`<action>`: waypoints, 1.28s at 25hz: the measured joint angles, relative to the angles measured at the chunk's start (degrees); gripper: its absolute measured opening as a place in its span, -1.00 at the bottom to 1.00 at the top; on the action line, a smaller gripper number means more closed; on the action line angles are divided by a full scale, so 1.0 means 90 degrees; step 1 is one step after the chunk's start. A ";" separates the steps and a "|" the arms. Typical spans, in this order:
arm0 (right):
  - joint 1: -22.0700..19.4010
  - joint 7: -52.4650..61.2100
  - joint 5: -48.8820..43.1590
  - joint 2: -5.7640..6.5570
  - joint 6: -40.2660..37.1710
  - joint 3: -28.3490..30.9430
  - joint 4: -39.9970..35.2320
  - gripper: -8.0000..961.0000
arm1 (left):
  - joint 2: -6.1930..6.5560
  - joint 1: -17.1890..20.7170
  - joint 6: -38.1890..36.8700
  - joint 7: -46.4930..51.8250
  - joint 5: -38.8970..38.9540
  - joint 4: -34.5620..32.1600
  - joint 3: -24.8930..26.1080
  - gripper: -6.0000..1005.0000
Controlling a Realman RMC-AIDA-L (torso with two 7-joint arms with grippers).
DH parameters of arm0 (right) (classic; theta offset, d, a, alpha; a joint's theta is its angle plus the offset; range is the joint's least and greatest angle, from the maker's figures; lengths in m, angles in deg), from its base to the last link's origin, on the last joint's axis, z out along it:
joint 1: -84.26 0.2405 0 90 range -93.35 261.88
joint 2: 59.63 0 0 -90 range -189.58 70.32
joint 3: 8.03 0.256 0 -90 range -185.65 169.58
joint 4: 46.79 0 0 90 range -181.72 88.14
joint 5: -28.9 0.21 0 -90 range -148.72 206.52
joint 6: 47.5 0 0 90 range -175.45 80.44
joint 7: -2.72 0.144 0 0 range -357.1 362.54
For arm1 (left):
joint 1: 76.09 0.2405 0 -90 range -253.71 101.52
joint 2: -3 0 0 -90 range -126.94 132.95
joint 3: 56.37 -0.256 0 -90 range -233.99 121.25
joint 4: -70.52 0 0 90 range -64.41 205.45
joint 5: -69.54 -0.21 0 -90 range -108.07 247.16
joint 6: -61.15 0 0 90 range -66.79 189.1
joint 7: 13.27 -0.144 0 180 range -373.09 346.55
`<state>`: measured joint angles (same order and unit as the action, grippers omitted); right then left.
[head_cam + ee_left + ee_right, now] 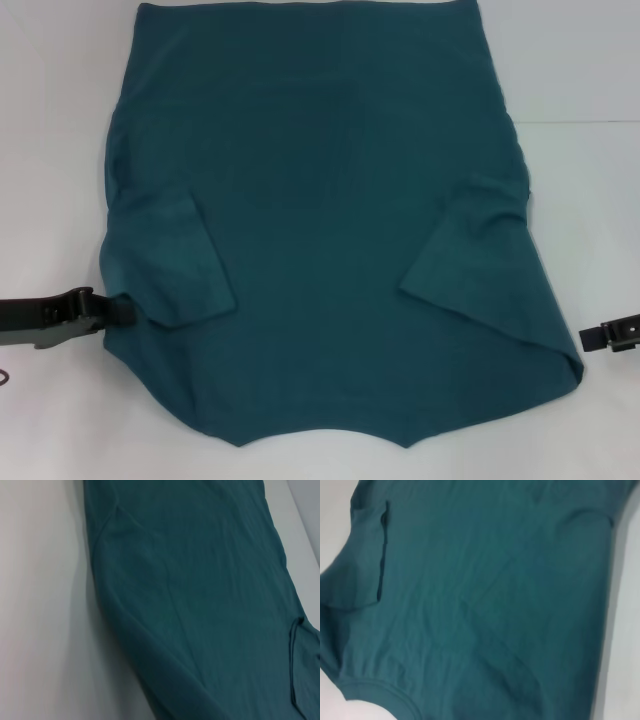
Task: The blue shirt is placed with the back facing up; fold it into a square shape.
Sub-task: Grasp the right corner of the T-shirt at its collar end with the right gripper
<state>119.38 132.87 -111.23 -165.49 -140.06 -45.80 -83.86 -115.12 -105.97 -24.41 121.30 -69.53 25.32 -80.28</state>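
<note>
From the head camera, a large, plain dark teal-blue short-sleeved shirt (320, 180) of soft matte fabric lies spread flat on a white table (580, 60), its straight hem at the far edge of the view and its curved neckline nearest the robot. Both short sleeves are folded inward onto the body of the garment, the left sleeve (185, 265) lying as a slanted flap near the left side, the right sleeve (470, 250) as a matching flap near the right side. The black left gripper (118, 312) reaches in low from the left edge of the view, its tip touching the cloth's left border just beside the folded sleeve; it is clenched on the fabric. The black right gripper (592, 337) shows only partly at the right edge, just beside the shirt's near right corner and apart from it; its pincer state cannot be told.

In the left wrist camera, the teal fabric (200, 600) fills most of the frame, one rounded side edge running against the bare white tabletop (45, 605), with a sleeve's hemmed edge (294, 655) visible at one side. No fingers appear.

In the right wrist camera, the shirt (485, 600) again covers nearly everything, faintly creased. A folded sleeve (365, 555) lies flat on the body, and the ribbed neckline band (385, 696) curves along one corner, with white table (625, 655) beyond the cloth's edge. No fingers appear here.
</note>
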 joint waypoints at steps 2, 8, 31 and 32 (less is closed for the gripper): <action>-0.0001 -0.0129 -0.0036 -0.0059 0.0126 -0.0002 -0.0001 0.52 | 0.0000 0.0005 0.0000 -0.0001 0.0002 0.0006 0.0000 -0.95; 0.0062 -0.0340 -0.0259 -0.0192 0.0309 -0.0046 -0.0003 0.49 | 0.0000 0.0025 0.0003 -0.0001 0.0004 0.0013 0.0000 -0.95; 0.0099 -0.0352 -0.0300 -0.0349 0.0533 -0.0258 0.0050 0.38 | -0.0001 -0.0001 0.0067 0.0049 0.0004 0.0013 0.0001 -0.94; 0.0101 -0.0352 -0.0300 -0.0353 0.0575 -0.0262 0.0050 0.37 | -0.0001 -0.0001 0.0067 0.0048 0.0004 0.0013 0.0001 -0.94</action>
<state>120.29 129.70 -113.93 -168.67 -134.88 -48.16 -83.41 -115.12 -105.98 -23.80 121.73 -69.50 25.43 -80.27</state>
